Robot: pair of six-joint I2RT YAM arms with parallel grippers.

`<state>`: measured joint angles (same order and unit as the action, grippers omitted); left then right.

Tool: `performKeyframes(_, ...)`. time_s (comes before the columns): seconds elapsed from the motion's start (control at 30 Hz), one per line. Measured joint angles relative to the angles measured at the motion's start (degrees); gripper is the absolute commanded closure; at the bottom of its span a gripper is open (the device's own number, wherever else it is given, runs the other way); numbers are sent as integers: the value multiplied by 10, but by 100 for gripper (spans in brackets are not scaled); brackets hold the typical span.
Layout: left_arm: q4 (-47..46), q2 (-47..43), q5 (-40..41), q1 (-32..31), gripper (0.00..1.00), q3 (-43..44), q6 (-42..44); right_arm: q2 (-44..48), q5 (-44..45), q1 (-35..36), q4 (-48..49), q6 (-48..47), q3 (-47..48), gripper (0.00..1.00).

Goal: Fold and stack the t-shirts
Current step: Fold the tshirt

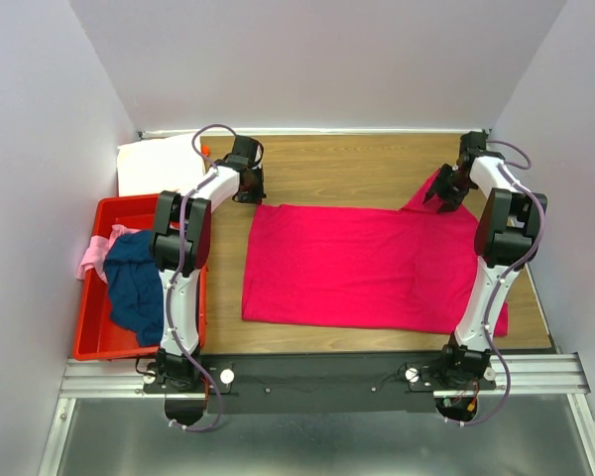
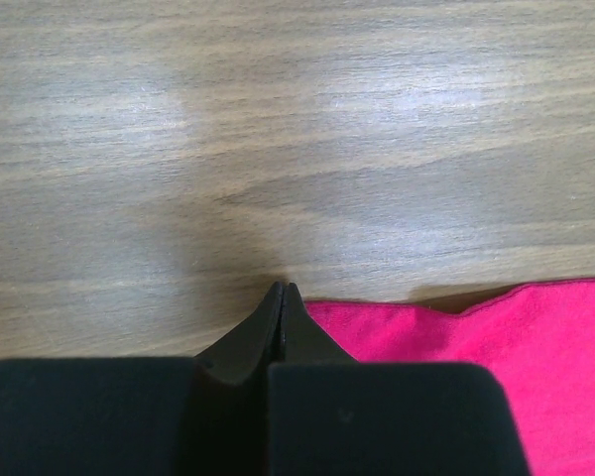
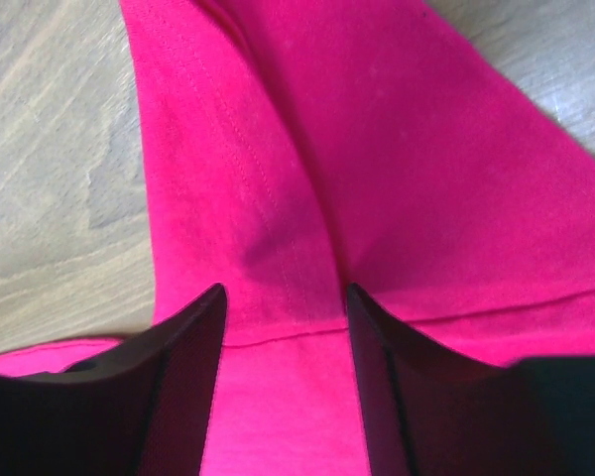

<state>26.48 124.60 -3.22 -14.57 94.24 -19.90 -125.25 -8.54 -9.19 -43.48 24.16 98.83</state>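
Note:
The magenta-pink t-shirt (image 1: 357,263) lies spread flat across the middle of the wooden table. My left gripper (image 1: 250,190) is at its far left corner. In the left wrist view the jaws (image 2: 281,288) are shut with their tips on the wood, and the shirt's edge (image 2: 506,347) starts right beside them; no cloth shows between them. My right gripper (image 1: 446,193) is open over the raised far right sleeve, its fingers astride the cloth (image 3: 377,149) and a hem seam. The navy t-shirt (image 1: 134,283) and the pale pink one (image 1: 94,253) are in the bin. The white one (image 1: 159,164) lies at the far left.
The red plastic bin (image 1: 94,337) stands at the left edge of the table, beside the left arm. Grey walls close in the table on the left, back and right. Bare wood (image 1: 347,169) shows behind the magenta shirt.

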Motion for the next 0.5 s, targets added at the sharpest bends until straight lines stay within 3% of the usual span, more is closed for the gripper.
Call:
performKeyframes(0.23, 0, -1, -1, 0, 100, 0, -1, -5, 0, 0, 5, 0, 0, 58)
performKeyframes(0.33, 5, -3, -5, -1, 100, 0, -5, -6, 0, 0, 7, -1, -3, 69)
performKeyframes(0.43, 10, -6, -9, -1, 100, 0, -9, -6, 0, 0, 9, -1, -8, 86)
performKeyframes(0.5, 12, -9, -9, -1, 100, -2, -12, -6, 0, 0, 10, -2, -9, 89)
